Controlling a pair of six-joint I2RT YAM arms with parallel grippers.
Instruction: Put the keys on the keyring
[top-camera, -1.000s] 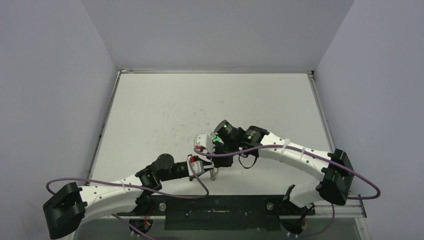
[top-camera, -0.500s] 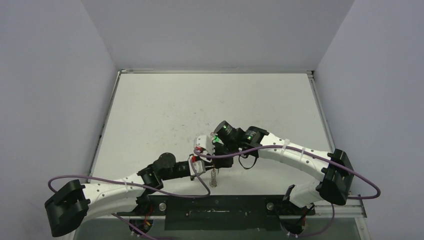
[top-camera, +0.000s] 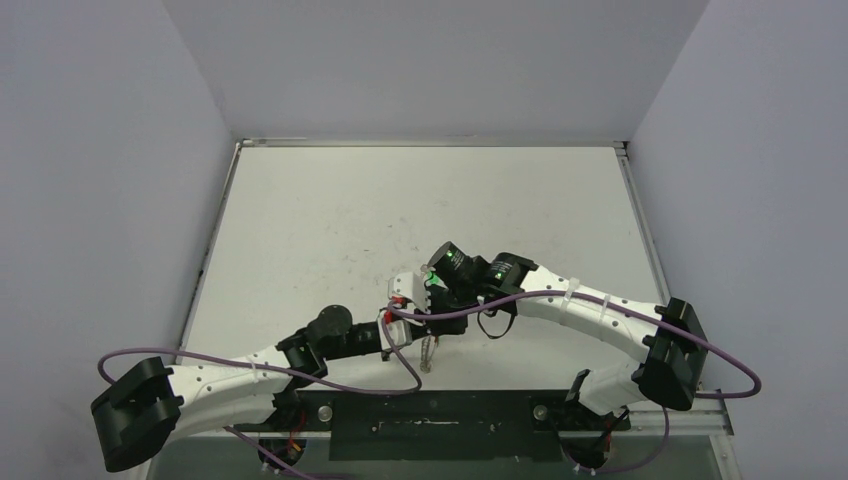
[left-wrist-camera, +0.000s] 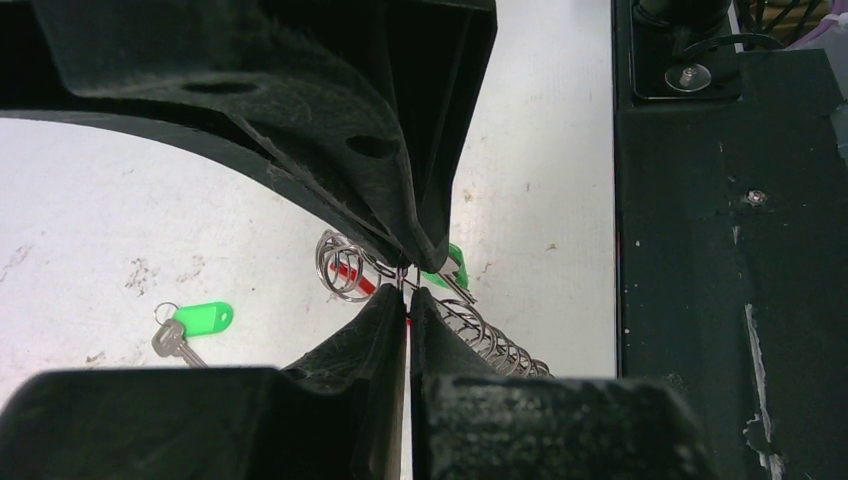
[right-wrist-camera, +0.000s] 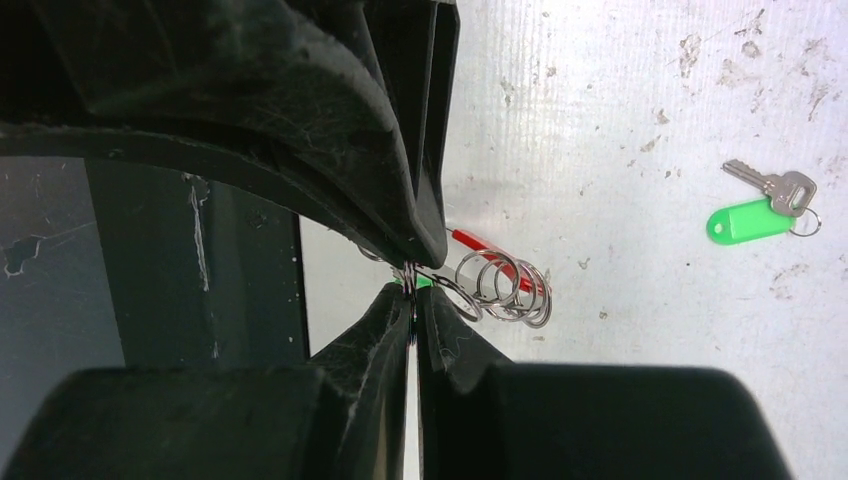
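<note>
Left wrist view, centre: the right gripper hides most of a green tag (left-wrist-camera: 457, 268) and part of the keyring (left-wrist-camera: 488, 340).

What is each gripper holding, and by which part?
Both grip the coiled silver wire keyring with a red segment: the left gripper pinches a wire loop beside the red segment, the right gripper a loop at one end of the coil.

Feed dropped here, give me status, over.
Shut on keyring: left gripper, right gripper. Green-tagged key loose on table, not threaded. Purple cable draped over wrists.
</note>
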